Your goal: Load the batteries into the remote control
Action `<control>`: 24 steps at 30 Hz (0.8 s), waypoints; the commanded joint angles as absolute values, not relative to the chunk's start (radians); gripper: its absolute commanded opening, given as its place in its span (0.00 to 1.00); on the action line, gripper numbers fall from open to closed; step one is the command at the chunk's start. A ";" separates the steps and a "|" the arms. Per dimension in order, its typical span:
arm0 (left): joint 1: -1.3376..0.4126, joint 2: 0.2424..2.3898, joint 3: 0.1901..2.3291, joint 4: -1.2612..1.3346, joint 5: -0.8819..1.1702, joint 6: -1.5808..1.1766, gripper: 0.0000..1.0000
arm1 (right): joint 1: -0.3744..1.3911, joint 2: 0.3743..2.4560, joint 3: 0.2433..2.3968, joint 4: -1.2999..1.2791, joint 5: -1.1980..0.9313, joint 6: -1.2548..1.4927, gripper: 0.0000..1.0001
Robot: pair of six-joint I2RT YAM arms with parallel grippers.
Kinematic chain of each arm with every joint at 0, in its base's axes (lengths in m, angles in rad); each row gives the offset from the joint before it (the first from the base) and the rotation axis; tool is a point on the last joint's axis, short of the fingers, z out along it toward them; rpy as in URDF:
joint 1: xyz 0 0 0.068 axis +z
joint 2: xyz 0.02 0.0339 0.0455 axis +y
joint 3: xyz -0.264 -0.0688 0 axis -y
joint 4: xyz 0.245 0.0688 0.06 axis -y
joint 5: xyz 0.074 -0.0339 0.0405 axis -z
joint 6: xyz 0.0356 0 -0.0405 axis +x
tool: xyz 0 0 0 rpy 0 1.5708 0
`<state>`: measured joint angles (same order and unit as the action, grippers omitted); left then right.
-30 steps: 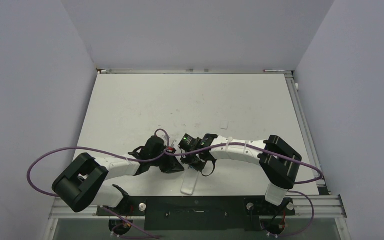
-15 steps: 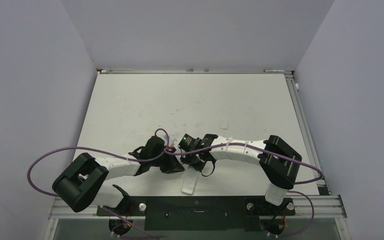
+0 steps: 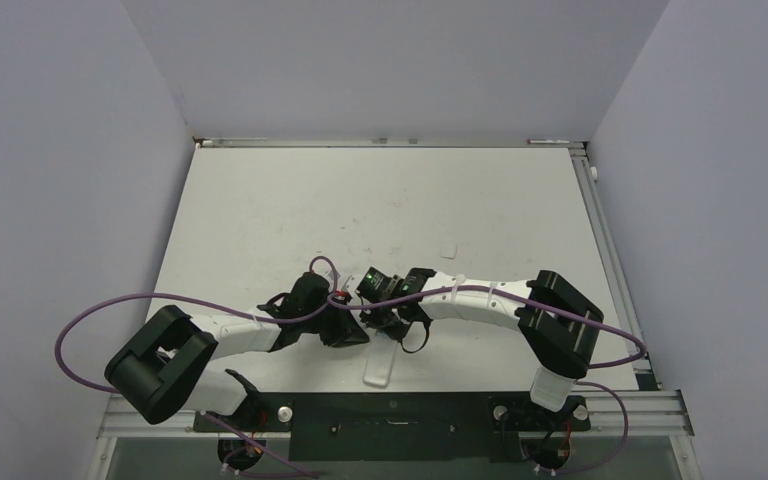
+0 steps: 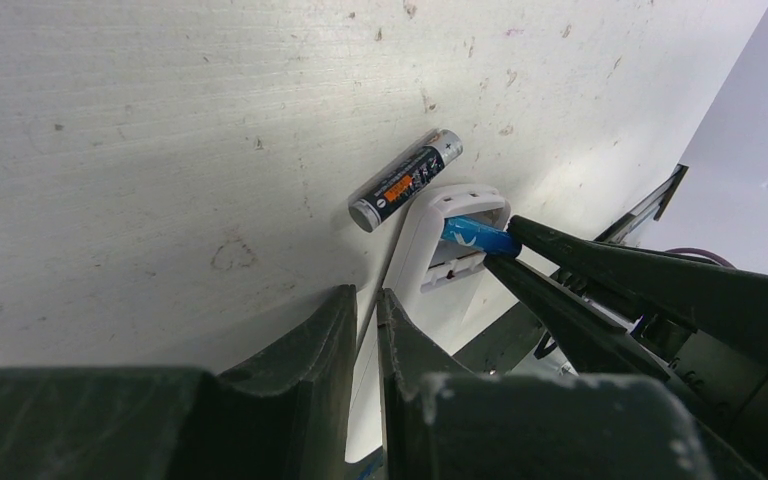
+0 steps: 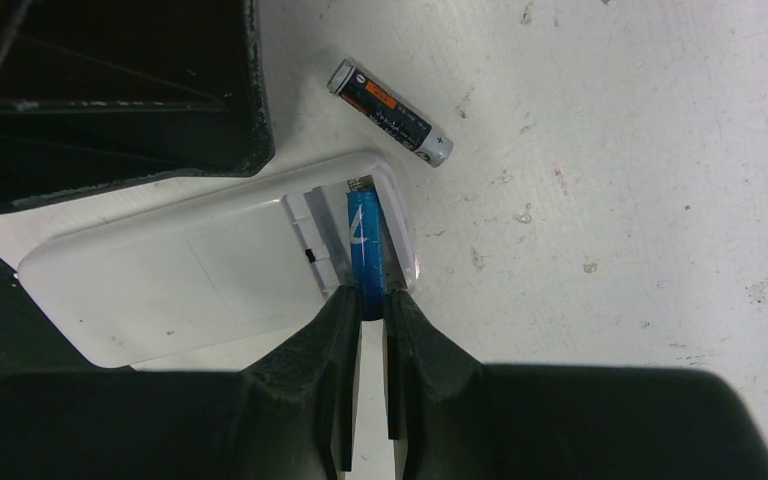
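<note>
The remote control (image 5: pixel 200 280) lies white back up near the table's front edge, its battery bay open at the far end. The blue battery (image 5: pixel 364 245) sits across the remote in that bay, and my right gripper (image 5: pixel 372 298) is shut on its near end. The dark battery (image 5: pixel 390 112) lies loose on the table just beyond the bay. In the left wrist view the same dark battery (image 4: pixel 405 180), remote control (image 4: pixel 438 235) and blue battery (image 4: pixel 478 237) show. My left gripper (image 4: pixel 366 298) is shut, its tips against the remote's long side, nothing clearly between them.
A tiny white plastic piece (image 3: pixel 450 250) lies farther back on the table (image 3: pixel 290 210). The black front rail (image 3: pixel 390 412) runs just in front of the remote (image 3: pixel 380 368). Purple cables (image 3: pixel 80 330) loop off both arms. Both wrists crowd together at the middle.
</note>
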<state>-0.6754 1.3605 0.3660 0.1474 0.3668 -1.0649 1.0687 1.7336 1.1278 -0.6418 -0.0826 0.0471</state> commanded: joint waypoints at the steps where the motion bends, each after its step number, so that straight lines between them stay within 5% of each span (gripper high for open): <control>1: -0.695 1.370 0.396 0.201 0.381 -1.049 0.11 | 1.072 1.738 1.146 -0.589 -0.036 0.077 0.09; 24: -0.696 1.375 0.402 0.195 0.379 -1.049 0.11 | 1.072 1.730 1.153 -0.580 -0.014 0.091 0.27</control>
